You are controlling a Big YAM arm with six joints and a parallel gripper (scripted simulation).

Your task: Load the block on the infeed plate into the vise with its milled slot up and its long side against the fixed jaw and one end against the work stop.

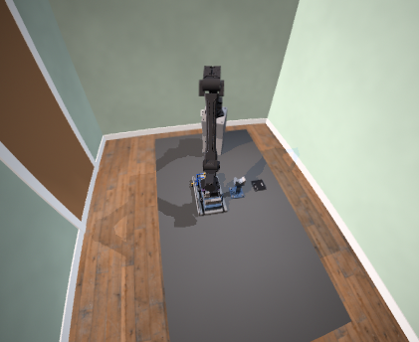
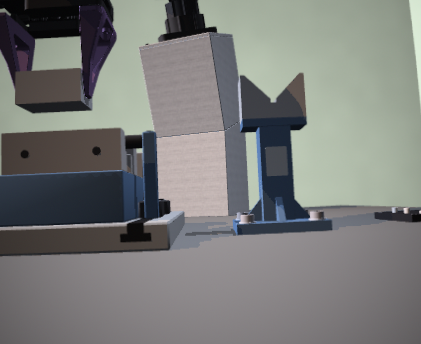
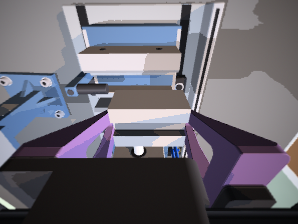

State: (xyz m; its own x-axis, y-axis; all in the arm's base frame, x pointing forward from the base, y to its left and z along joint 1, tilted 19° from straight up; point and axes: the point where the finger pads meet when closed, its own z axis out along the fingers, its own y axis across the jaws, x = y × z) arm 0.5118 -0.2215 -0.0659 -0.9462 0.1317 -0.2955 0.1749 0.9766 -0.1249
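Observation:
My gripper with purple fingers is shut on the part, a tan block, and holds it level in the air above the vise. The part hangs clear of the tan jaw below it. In the wrist view the part sits between my fingers, over the gap between the jaws, with the far jaw beyond and a dark rod at the left. I cannot see a slot on the part. In the overhead view the arm stands over the vise.
The blue V-block stand is to the right of the vise, empty, also in the overhead view. The black infeed plate lies at the far right, empty. The robot's grey pedestal stands behind.

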